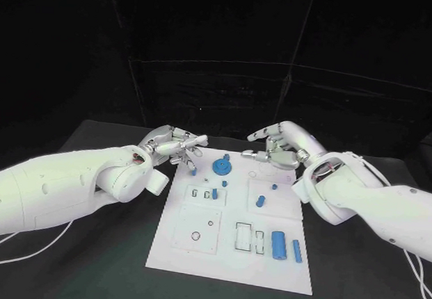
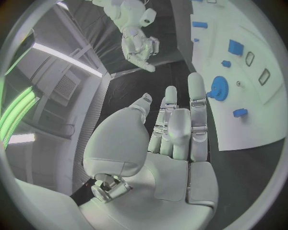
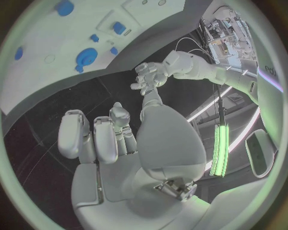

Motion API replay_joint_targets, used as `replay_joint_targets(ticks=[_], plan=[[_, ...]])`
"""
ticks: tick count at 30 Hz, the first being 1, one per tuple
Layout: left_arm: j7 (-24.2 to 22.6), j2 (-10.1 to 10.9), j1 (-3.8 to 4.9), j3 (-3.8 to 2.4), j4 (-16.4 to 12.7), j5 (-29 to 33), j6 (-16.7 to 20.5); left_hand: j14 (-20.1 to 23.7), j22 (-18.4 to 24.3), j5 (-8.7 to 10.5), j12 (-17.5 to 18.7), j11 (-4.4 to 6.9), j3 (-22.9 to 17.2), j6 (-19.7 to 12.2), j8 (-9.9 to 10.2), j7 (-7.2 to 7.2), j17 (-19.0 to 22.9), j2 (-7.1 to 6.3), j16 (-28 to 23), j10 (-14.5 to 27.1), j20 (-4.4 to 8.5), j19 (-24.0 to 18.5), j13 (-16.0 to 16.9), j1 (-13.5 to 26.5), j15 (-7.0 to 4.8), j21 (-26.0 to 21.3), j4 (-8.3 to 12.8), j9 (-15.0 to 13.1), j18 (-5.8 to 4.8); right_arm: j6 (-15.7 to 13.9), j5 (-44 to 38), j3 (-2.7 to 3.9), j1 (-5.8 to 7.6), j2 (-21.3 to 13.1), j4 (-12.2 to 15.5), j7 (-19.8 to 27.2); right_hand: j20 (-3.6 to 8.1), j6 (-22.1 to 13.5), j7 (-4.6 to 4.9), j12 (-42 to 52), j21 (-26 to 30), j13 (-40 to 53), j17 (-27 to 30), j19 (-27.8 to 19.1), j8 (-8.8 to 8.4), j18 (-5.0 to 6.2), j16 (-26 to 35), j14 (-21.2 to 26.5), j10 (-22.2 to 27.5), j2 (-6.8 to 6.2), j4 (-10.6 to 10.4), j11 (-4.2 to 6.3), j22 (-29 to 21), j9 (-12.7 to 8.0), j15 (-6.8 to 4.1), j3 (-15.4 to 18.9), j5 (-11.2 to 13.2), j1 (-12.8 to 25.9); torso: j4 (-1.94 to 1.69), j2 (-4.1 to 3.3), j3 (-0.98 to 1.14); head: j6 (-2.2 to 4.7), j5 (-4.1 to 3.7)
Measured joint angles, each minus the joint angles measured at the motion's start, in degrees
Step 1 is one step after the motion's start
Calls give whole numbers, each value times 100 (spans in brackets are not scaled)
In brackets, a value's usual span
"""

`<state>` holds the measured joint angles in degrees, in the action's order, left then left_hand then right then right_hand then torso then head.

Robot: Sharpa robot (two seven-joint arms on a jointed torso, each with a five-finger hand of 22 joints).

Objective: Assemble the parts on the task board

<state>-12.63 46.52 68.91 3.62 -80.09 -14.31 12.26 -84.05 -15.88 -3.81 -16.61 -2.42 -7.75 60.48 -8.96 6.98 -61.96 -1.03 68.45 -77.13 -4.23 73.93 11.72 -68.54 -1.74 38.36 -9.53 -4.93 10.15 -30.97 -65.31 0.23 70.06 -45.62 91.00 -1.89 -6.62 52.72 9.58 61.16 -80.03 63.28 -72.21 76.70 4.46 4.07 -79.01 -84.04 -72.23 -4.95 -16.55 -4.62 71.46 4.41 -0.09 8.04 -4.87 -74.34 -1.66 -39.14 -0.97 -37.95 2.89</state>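
The white task board (image 1: 229, 265) lies in the middle of the black table. A blue gear (image 1: 221, 167) stands near its far edge, with several small blue pieces (image 1: 259, 200) around the board's middle. Two blue cylinders (image 1: 280, 245) lie near its right side. My left hand (image 1: 176, 146) hovers over the board's far left corner, fingers spread and holding nothing. My right hand (image 1: 277, 144) hangs above the far right corner, holding nothing. In the left wrist view my left hand (image 2: 174, 129) stretches toward the gear (image 2: 219, 88). The right wrist view shows my right hand (image 3: 114, 134) with bare fingers.
Rectangular outlined slots (image 1: 243, 237) and a round hole (image 1: 197, 235) mark the board's near half. White cables (image 1: 422, 281) trail across the table beside each arm. Black curtains close off the back.
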Motion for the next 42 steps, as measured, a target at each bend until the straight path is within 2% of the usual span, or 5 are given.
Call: replay_joint_targets(ticks=[3,5,9,14,42], plan=[[788,-8,113,-7,-83,-746,-334,10,-866,0,-642,65,153,104,-231,-104,-1111,27,1057,-33,83,127,562,27,-58,826,-153,-125,-15,24,400,0,81,-191,8,52,7,0,0,-44,39,-44,60,-45,15,-4,35,0,40,40,0,1,-60,6,0,0,-64,-40,21,35,16,-15,30],[1120,-22,155,-7,-114,-1073,-476,5,-1977,0,-1147,133,240,169,-427,-170,-1256,27,1505,16,124,369,978,27,-118,1696,-239,-240,-180,36,527,0,111,-248,16,63,7,0,0,-44,39,-63,75,-45,15,-4,64,0,40,59,0,1,-77,6,0,0,-99,-30,29,46,24,-20,44],[2135,-139,290,-4,-136,-2032,-894,2,-3902,-18,-3392,235,532,94,-971,-281,-1300,118,2078,119,229,678,3168,117,-166,3154,-512,-622,-353,73,826,3,169,-329,18,74,10,0,0,-81,83,-96,113,-87,15,-4,95,0,81,68,0,2,-121,6,0,0,-101,-21,53,80,60,-38,91],[3058,-375,421,-5,-87,-2873,-1268,10,-4842,51,-4534,303,1069,-78,-1578,-349,-1299,208,2138,168,230,847,4333,525,-236,3787,-694,-1101,-532,129,997,3,195,-351,-13,61,-2,0,0,-110,110,-122,163,-115,15,-5,127,0,80,68,0,2,-170,11,0,0,-128,-21,68,109,83,-48,105],[4823,-1510,556,96,655,-4150,-2318,10,-5697,66,-4870,325,1517,-480,-2195,-361,-1298,471,2137,232,257,975,4709,438,-235,4251,-674,-1727,-621,283,1117,2,205,-234,-184,-392,17,2,1,-225,226,-281,303,-218,67,-5,259,0,183,114,3,22,-340,27,0,64,-335,-67,71,105,72,-119,169]])
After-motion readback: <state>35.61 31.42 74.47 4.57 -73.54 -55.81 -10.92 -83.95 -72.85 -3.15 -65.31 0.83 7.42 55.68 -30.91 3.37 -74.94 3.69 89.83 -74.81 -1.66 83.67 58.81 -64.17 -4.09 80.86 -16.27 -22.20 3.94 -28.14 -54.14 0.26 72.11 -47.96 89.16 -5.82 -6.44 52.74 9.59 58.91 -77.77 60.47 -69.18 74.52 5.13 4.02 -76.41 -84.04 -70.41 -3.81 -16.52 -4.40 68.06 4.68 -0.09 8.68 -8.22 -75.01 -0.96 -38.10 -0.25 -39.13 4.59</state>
